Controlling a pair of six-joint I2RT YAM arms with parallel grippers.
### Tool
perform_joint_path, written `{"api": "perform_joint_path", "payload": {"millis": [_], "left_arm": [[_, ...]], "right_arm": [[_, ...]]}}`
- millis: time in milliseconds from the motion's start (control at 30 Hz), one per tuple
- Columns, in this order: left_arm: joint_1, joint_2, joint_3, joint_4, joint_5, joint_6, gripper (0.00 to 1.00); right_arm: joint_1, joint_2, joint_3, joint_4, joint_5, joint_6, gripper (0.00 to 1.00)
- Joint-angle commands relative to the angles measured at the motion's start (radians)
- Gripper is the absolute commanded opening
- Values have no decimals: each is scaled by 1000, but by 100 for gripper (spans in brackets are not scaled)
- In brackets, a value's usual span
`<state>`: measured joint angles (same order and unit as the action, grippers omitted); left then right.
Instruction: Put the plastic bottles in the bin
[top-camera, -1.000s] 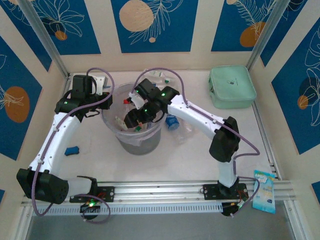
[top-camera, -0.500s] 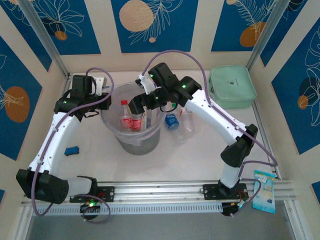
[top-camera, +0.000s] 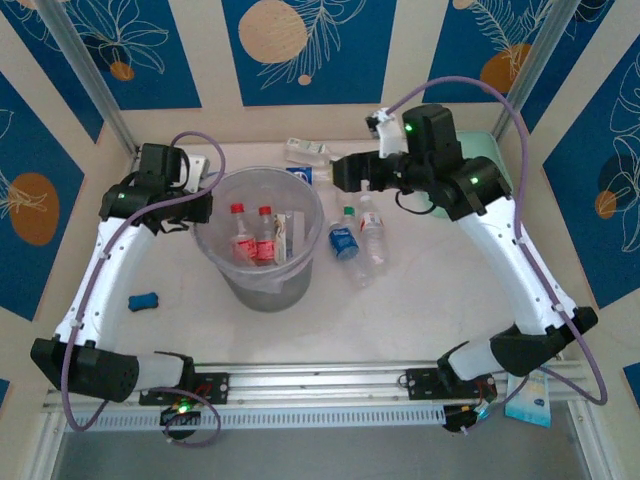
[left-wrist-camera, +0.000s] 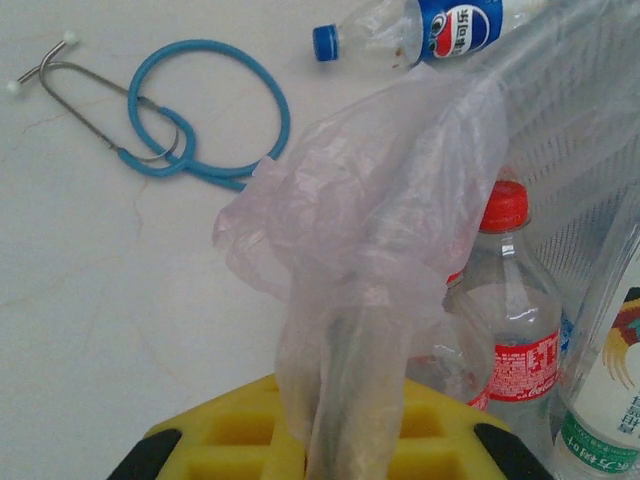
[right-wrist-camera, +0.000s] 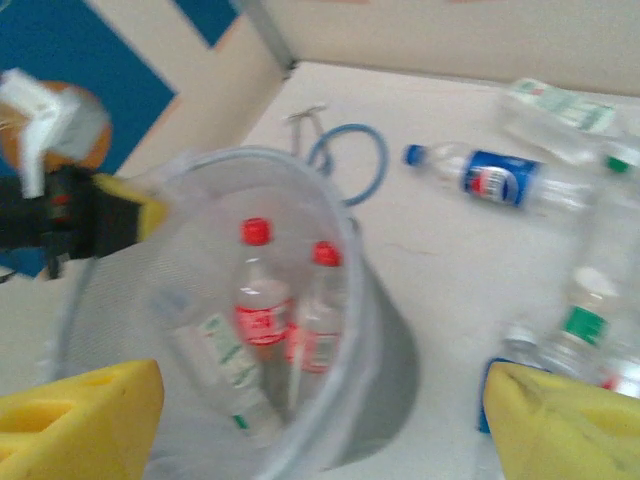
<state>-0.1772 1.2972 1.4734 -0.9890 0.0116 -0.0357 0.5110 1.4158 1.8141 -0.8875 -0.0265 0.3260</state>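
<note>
left pincer (left-wrist-camera: 340, 450) clamped shut | right pincer (right-wrist-camera: 320, 425) spread wide

A white tabletop (top-camera: 420, 300) stood enclosed by cream walls (top-camera: 205, 60) bearing blue panels (top-camera: 350, 70) with white leaf drawings and orange discs; aluminium posts (top-camera: 88, 75) rose at the far corners.

You are looking at one bin (top-camera: 265, 290), at least three plastic bottles (top-camera: 238, 238) sitting inside, at least five more lying outside, one stethoscope (left-wrist-camera: 160, 165).
</note>
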Motion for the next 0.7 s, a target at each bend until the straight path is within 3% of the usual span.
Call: {"api": "perform_joint_path", "payload": {"millis": [0,100,200,367,533,667], "left_arm": [[33,-8,29,-70,-35,53,0],[63,-20,2,-72,-20,49,0],[123,-38,-36,-56,98,37,0],[194,-41,-57,-36,161,5,0],[230,-39,-52,-23,143,-2,0],[234,-25,-27,-49,190,14,0]], "right_arm": [[-60,8,-72,-56,71,4,85],[-104,3,-134,-52,109,1,86],[-153,15,-196,-27,111,15,86],[-191,146,-199,107,108,-35,86],[-198,382,-68,203,72,-95,83],[-191,545,98,124,46,-61,81]]}}
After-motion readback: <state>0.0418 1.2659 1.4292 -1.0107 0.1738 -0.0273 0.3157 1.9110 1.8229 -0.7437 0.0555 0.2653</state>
